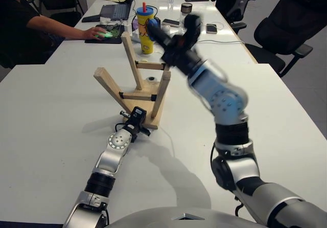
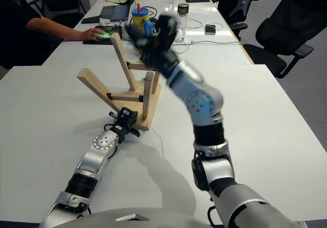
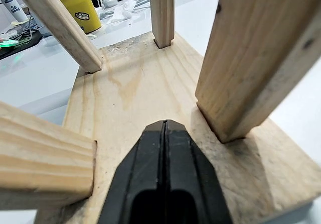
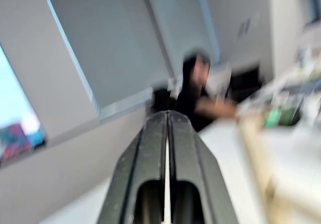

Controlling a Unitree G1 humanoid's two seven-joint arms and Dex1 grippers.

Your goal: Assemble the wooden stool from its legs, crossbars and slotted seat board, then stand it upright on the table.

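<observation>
1. Nearest the robot, left arm lies low over the white table (image 1: 46,151), reaching forward to the stool.
2. Left gripper (image 1: 137,116) sits at the near end of the seat board (image 3: 140,88), down between the legs. Fingers are pressed together with no gap, tips against the board, nothing held between them.
3. Stool (image 1: 145,92) is already put together and sits mid-table upside down: seat board at table level, legs up. Can't tell if the board lies flat or is tipped on one edge.
4. Legs splay outward: one long leg (image 1: 111,89) sticks out low, another (image 1: 133,59) rises toward the far side, and a third (image 1: 163,92) is on the right side.
5. Crossbars (image 1: 137,96) join the legs, with black brackets at the joints.
6. Right arm is raised over the stool's far side. Right gripper (image 1: 154,31) is in the air above the far legs, touching nothing, motion-blurred. The wrist view shows its fingers together with only a thin slit, gripping nothing.
7. Behind it, on the next table: yellow cup (image 1: 144,33) with blue lid, and a clear bottle (image 2: 182,18).
8. Farther back, a laptop (image 1: 117,8) on the left and black office chairs (image 1: 286,28) on the right.
</observation>
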